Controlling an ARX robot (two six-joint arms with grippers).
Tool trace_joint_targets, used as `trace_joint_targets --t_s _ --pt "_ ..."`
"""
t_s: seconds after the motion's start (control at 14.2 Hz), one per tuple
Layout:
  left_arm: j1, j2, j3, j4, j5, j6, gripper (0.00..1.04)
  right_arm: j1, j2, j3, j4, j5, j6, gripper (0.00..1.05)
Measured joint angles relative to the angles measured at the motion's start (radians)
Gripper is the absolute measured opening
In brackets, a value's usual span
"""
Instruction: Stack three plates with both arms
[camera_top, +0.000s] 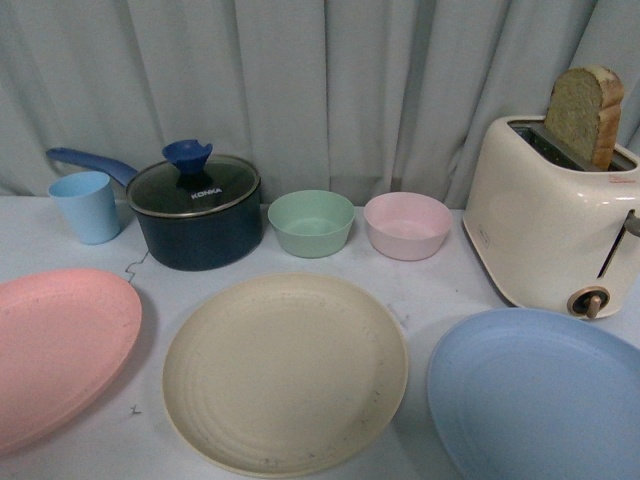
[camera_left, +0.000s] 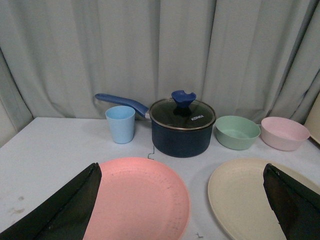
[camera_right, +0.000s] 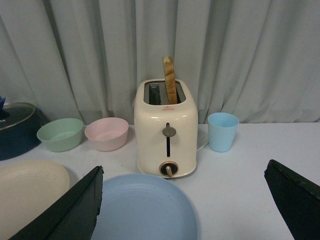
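Observation:
Three plates lie apart in a row along the near side of the white table: a pink plate on the left, a cream-beige plate in the middle and a light blue plate on the right. Neither arm shows in the front view. In the left wrist view my left gripper is open, its black fingers spread over the pink plate and the cream plate. In the right wrist view my right gripper is open too, hovering above the blue plate and bare table.
Behind the plates stand a light blue cup, a dark blue lidded saucepan, a green bowl, a pink bowl and a cream toaster holding a bread slice. A second blue cup stands beside the toaster. A curtain hangs behind.

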Motion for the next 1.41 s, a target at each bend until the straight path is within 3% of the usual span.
trace_joint_targets --t_s 1.41 --pt "0.0 0.0 0.0 0.0 0.0 0.0 0.98 0.0 0.0 0.0 0.0 0.0 0.0 0.98"
